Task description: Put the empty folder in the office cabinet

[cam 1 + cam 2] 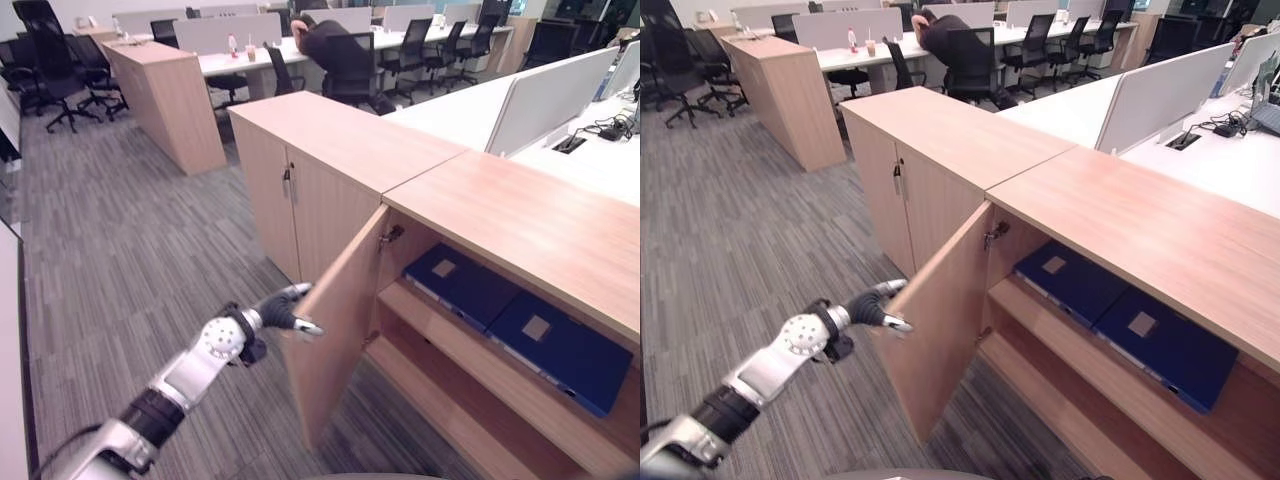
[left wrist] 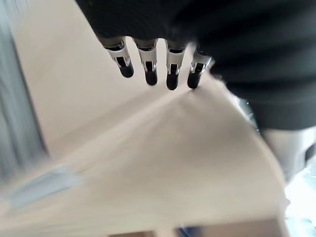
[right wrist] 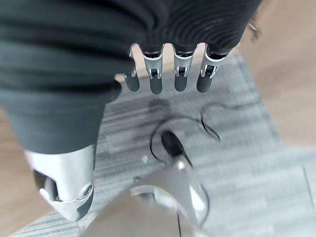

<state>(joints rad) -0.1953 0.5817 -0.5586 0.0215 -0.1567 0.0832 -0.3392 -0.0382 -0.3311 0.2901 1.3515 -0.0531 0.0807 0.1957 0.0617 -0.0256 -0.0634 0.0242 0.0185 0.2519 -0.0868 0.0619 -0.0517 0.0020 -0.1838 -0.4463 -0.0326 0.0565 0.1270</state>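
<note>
The office cabinet (image 1: 530, 225) stands with its left door (image 1: 340, 320) swung wide. Two dark blue folders (image 1: 465, 285) (image 1: 565, 350) lie flat side by side on its upper shelf. My left hand (image 1: 285, 312) reaches to the door's free edge at the top corner, fingers straight and thumb apart, holding nothing. In the left wrist view its fingers (image 2: 148, 66) hover just off the pale wooden door (image 2: 148, 148). My right hand (image 3: 155, 74) hangs over the grey carpet, fingers relaxed and empty.
A second, closed cabinet (image 1: 330, 140) adjoins on the left. Behind it a person (image 1: 335, 50) leans over a desk among office chairs (image 1: 50, 70). Another wooden unit (image 1: 165, 95) stands far left. White desk partitions (image 1: 545, 100) lie beyond the cabinet. Grey carpet (image 1: 120, 250) stretches left.
</note>
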